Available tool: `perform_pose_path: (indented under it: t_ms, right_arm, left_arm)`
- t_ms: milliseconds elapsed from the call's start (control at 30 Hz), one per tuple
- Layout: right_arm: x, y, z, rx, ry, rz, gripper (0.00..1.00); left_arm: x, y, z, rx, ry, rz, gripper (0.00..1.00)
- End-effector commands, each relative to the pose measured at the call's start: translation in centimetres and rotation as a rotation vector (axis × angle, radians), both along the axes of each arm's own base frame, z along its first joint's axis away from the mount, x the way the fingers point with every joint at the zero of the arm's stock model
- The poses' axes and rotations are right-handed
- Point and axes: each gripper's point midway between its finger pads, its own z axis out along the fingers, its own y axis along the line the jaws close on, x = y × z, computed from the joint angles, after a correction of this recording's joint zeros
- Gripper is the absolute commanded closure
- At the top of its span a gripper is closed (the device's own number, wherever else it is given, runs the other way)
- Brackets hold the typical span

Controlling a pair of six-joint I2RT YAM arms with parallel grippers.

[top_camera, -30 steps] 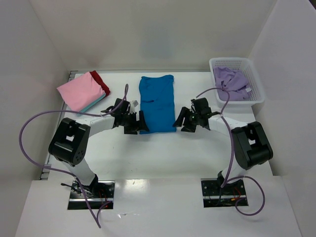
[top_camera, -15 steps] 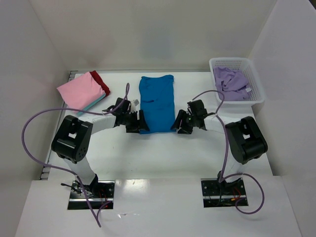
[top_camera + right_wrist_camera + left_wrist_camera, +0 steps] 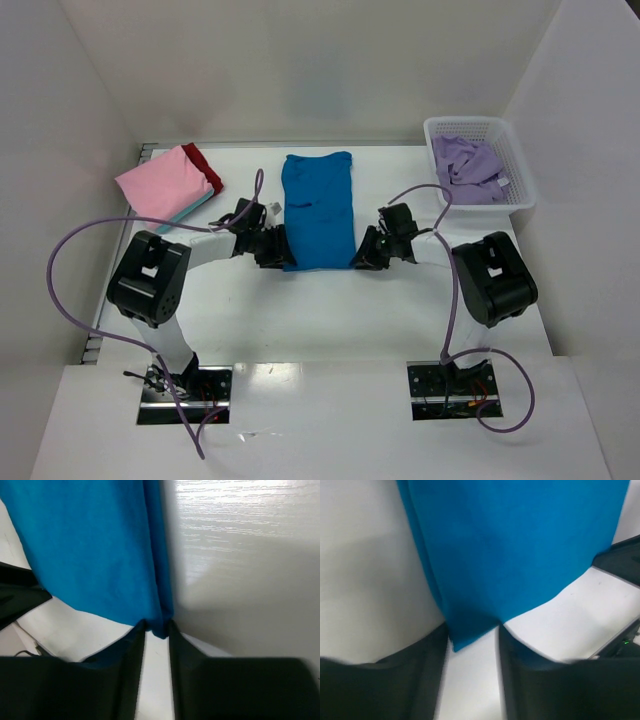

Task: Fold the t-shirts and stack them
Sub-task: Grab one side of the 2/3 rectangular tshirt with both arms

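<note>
A bright blue t-shirt (image 3: 318,208) lies folded into a long strip in the middle of the table. My left gripper (image 3: 281,254) is at its near left corner. In the left wrist view the blue corner (image 3: 470,630) pokes between the fingertips (image 3: 437,645), which still stand apart. At the near right corner, my right gripper (image 3: 364,256) has its fingers (image 3: 137,640) closing on both sides of the blue cloth (image 3: 161,625). A pink t-shirt (image 3: 165,182) lies folded on a red one (image 3: 205,162) at the back left. A lavender t-shirt (image 3: 468,163) is crumpled in the basket.
The white mesh basket (image 3: 523,180) stands at the back right corner. White walls close in the table on the left, back and right. A thin teal edge (image 3: 186,212) shows under the pink stack. Purple cables loop beside both arms.
Both grippers slid inward onto the near corners of the blue t-shirt and narrowed their jaws. The right one is closing on the cloth. The shirt has not moved.
</note>
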Motion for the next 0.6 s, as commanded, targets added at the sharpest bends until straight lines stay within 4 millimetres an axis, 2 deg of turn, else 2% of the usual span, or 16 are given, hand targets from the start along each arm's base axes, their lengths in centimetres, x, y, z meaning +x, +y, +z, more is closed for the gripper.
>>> perform_pose_path:
  t_ms: [0,67,100,133,167,233,267,300,333,400,467,567]
  right_arm:
    - [0.8,0.5,-0.1,-0.007,-0.026,0.010,0.77]
    - [0.8,0.5,-0.1,-0.007,-0.026,0.010,0.86]
    - [0.9,0.4,-0.1,-0.014,-0.028,0.005,0.95]
    - [0.9,0.4,-0.1,-0.014,-0.028,0.005,0.98]
    - [0.7,0.3,-0.2,-0.017,-0.020,0.005,1.00]
    - [1.1,0.5,0.5,-0.006,-0.033,-0.002,1.00]
    - [1.0,0.4,0.7,-0.007,-0.032,-0.002,1.00]
    - [1.1,0.5,1.2,-0.002,-0.045,-0.002,1.00]
    - [0.8,0.4,1.0,-0.007,-0.030,-0.002,1.00]
    - [0.6,0.3,2.1,-0.002,-0.045,-0.002,1.00]
    - [0.5,0.1,3.0,0.002,-0.059,-0.015,1.00]
    - [-0.7,0.0,3.2,-0.001,-0.052,-0.006,1.00]
  left_arm:
    - [-0.5,0.3,-1.0,0.021,0.025,0.003,0.55]
    - [-0.5,0.3,-1.0,0.021,0.025,0.003,0.64]
    - [-0.7,0.4,-1.1,0.025,0.035,0.003,0.68]
    - [-1.0,0.5,-1.3,0.031,0.051,0.003,0.76]
    - [-0.7,0.4,-1.0,0.027,0.041,0.003,0.80]
    - [-1.1,0.7,-1.2,0.042,0.059,0.008,0.84]
    - [-1.1,0.7,-1.2,0.043,0.059,0.008,0.90]
    - [-1.3,0.8,-1.1,0.047,0.060,0.001,0.92]
    - [-1.5,0.9,-1.1,0.052,0.071,0.001,0.92]
    - [-1.5,0.9,-0.3,0.045,0.054,0.001,0.97]
    - [-2.4,1.0,-0.4,0.043,0.075,-0.005,0.99]
    - [-3.0,1.3,0.0,0.046,0.083,-0.005,1.00]
